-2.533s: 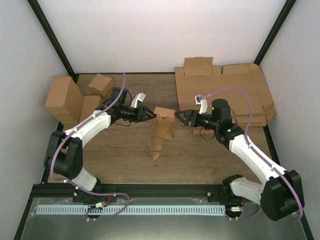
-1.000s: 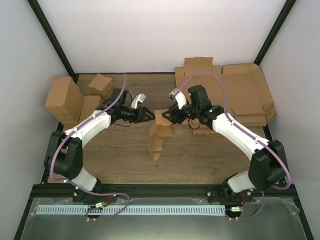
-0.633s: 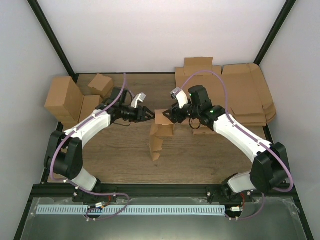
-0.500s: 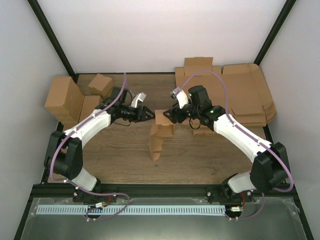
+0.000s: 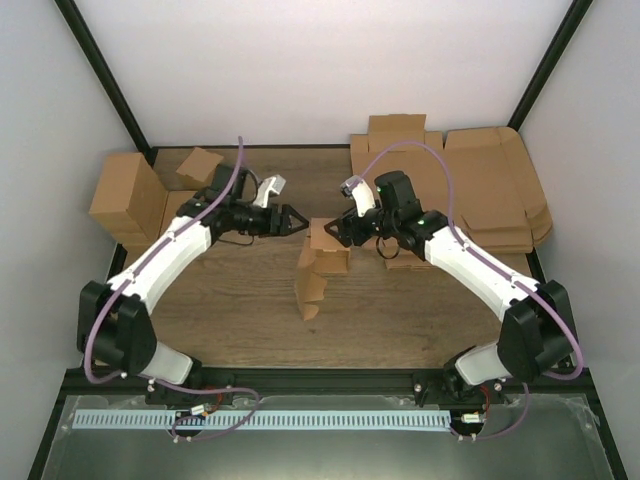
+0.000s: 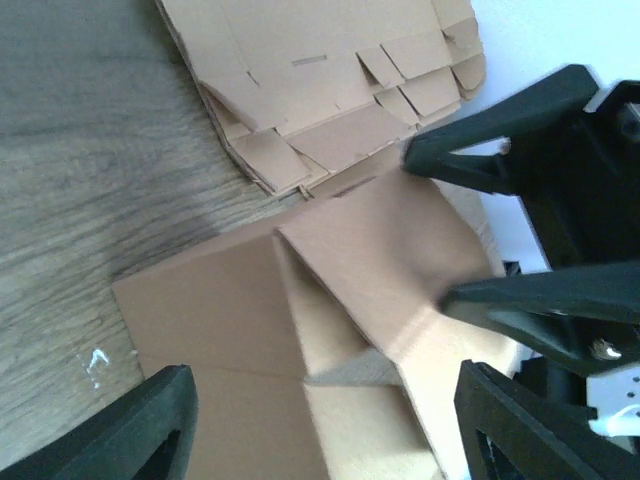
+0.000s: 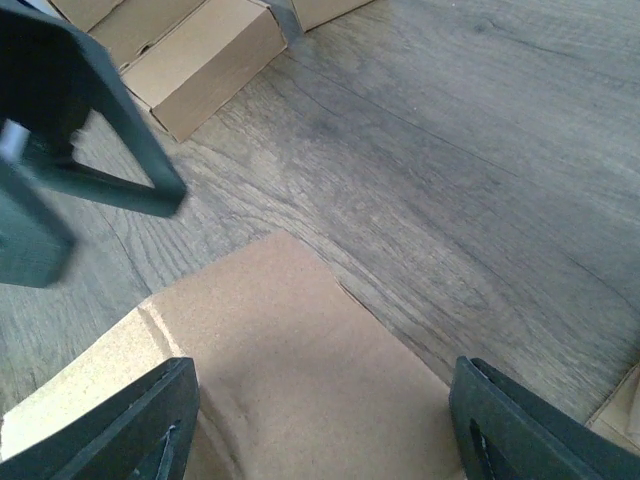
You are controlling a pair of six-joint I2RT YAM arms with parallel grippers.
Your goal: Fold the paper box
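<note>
Now the paper box (image 5: 318,272) stands on end, its top flap (image 5: 325,240) between the spread fingers of the right gripper (image 5: 333,229), the left gripper (image 5: 300,222), also spread, just beside.

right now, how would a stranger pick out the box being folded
Look at the middle of the wooden table, between the left pincer and right pincer. The paper box stands there alone, half folded, unlike the flat sheets far right and closed boxes far left.

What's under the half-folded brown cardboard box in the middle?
Only wooden table shows around the brown cardboard box; the spot beneath its base is covered.
</note>
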